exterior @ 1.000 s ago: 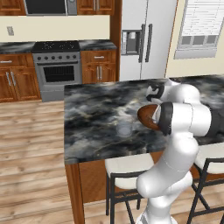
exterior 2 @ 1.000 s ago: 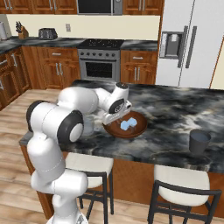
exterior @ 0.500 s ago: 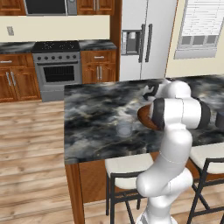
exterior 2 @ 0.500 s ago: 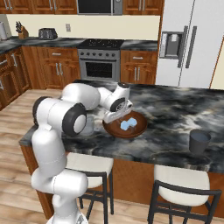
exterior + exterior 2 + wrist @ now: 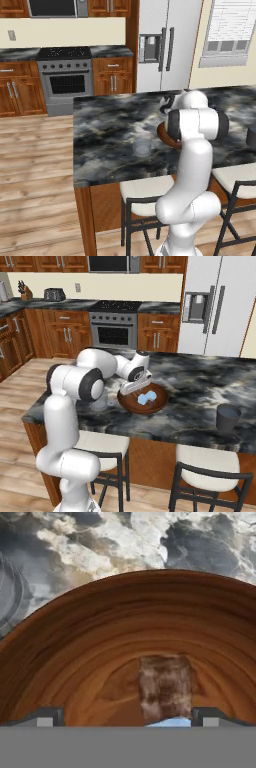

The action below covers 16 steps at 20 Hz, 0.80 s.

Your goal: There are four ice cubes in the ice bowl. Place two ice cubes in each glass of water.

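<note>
- My jaws [image 5: 122,717] stand fully spread and hold nothing, poised low over the ice bowl [image 5: 131,404] on the table [image 5: 200,381].
- In the hand view one ice cube [image 5: 165,692] sits between my tips, on the bowl's wooden floor; more ice cubes [image 5: 146,398] show pale blue in the right base view.
- One glass of water [image 5: 142,146] stands apart on my left, another [image 5: 228,418] well off to my right.
- Risk, as I judge it: the cube looks slick, so an off-centre pinch could squirt it away, or my tips could strike the wood and shove the bowl.
- Against the earlier pictures, my elbow has swung upright while the hand kept over the bowl.
</note>
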{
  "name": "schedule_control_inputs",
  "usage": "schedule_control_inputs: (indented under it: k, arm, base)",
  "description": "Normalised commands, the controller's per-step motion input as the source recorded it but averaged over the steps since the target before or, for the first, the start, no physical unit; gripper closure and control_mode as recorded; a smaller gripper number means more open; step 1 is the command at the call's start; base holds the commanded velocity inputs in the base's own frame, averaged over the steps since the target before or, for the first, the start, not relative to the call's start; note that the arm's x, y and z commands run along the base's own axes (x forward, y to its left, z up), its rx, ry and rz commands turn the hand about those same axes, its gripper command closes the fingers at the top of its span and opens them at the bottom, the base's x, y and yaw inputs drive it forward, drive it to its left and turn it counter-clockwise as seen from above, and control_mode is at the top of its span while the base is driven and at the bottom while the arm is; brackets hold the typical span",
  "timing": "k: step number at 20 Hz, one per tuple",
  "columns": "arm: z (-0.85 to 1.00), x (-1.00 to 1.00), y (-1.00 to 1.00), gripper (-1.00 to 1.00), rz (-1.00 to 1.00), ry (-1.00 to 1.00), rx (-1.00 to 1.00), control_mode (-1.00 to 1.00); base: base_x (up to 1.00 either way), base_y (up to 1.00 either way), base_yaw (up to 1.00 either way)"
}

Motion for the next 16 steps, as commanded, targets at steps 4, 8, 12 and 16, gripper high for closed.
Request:
schedule_control_inputs:
  k: [4,8,12,16]
  arm:
    - [-0.25,0.27,0.0,-1.0,0.0,0.02,0.0,-1.0]
    - [-0.26,0.26,0.0,-1.0,0.0,0.02,0.0,-1.0]
    - [-0.24,0.12,0.0,-1.0,0.0,0.01,0.0,-1.0]
    - [-0.19,0.01,0.0,-1.0,0.0,0.0,0.0,-1.0]
  base:
    - [0.0,0.0,0.0]
    - [0.0,0.0,0.0]
    - [0.0,0.0,0.0]
    - [0.0,0.0,0.0]
